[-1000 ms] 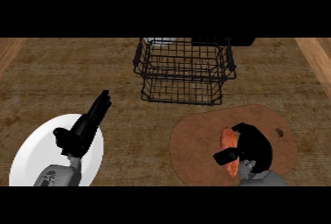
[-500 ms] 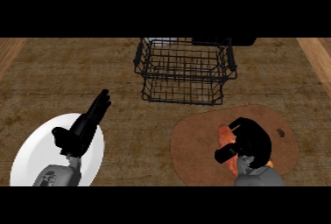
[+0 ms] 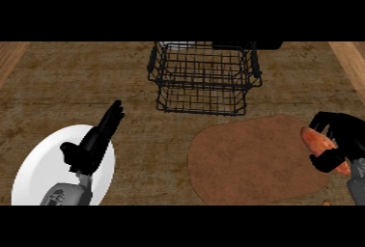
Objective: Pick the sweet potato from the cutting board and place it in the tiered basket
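At the frame's right edge, the sweet potato sits in the right hand, fingers curled round it, beside the cutting board. It could catch the tiered basket's wire rim. Left hand rests open over the plate.

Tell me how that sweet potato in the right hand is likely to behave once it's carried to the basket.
The sweet potato looks solid and stiff, so it probably won't flex in the right hand, whose fingers curl round it. Its rounded, tapered shape suggests it could roll once released. The tiered basket is open wire, so a narrow end might poke between the wires.
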Motion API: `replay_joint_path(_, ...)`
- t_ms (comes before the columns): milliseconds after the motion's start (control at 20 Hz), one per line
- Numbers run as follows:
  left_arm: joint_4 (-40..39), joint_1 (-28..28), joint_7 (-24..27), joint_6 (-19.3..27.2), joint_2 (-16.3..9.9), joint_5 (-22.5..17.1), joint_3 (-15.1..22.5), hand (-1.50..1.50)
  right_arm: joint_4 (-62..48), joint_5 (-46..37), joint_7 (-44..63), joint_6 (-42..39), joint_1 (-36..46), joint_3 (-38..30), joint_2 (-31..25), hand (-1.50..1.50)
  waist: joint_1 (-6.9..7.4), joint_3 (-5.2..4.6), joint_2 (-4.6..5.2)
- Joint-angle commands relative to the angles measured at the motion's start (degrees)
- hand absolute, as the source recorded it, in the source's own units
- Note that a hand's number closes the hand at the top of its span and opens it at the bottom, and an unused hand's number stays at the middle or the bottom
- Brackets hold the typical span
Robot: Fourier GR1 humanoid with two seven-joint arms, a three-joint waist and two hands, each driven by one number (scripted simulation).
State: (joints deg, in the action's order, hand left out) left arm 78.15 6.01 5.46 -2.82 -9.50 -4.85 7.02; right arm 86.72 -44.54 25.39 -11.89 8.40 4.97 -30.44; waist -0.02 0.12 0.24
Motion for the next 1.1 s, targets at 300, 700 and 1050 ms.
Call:
replay_joint_path(300, -0.5, 1.4, -1.7, 0.5, 0.4, 0.3, -0.6, 0.0, -0.2, 21.8, -21.4, -0.1, 5.9, -16.0, -0.8, 1.5, -0.45, -0.06, -0.41)
replay_joint_path(700, -3.2, 1.1, 2.0, -1.7, 0.1, 0.7, -1.7, 0.0, 8.8, 26.7, -4.9, -7.9, 20.3, -15.9, -1.2, 1.5, 0.2, -0.19, -0.3)
replay_joint_path(1050, -3.8, 2.8, 0.9, -1.0, 1.7, 1.7, -1.3, 0.0, 4.0, 27.5, 11.0, -8.5, 39.8, -12.2, 3.2, 1.5, 0.75, -0.2, -0.25)
